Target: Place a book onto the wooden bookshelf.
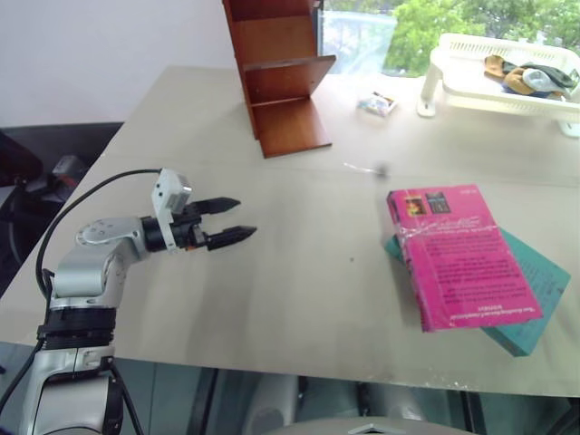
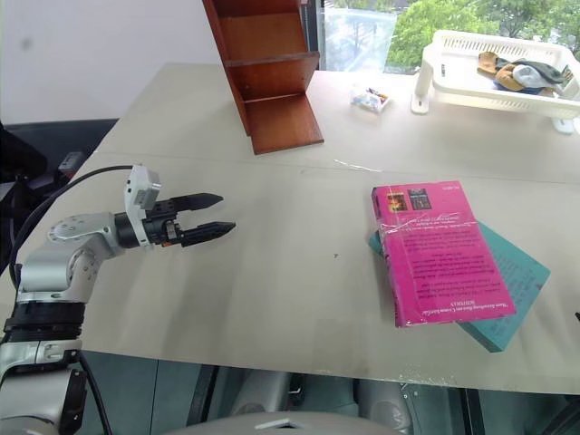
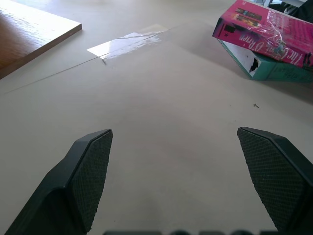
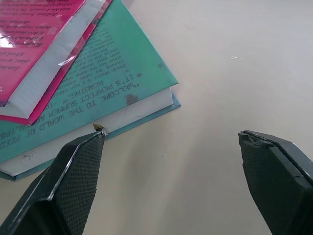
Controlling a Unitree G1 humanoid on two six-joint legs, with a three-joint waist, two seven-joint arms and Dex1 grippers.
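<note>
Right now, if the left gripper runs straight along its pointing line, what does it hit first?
Probably bare table. The left gripper, open and empty, points slightly downward across the tabletop toward the stacked books. If it cleared the surface, the book and the teal book beneath come next; depth is uncertain.

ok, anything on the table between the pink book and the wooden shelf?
Nothing visible blocks it. The book lies on top of a teal book, with nothing on it. Bare table runs from there to the wooden bookshelf; a small wrapped packet sits off to the side, near the white basket rack.
</note>
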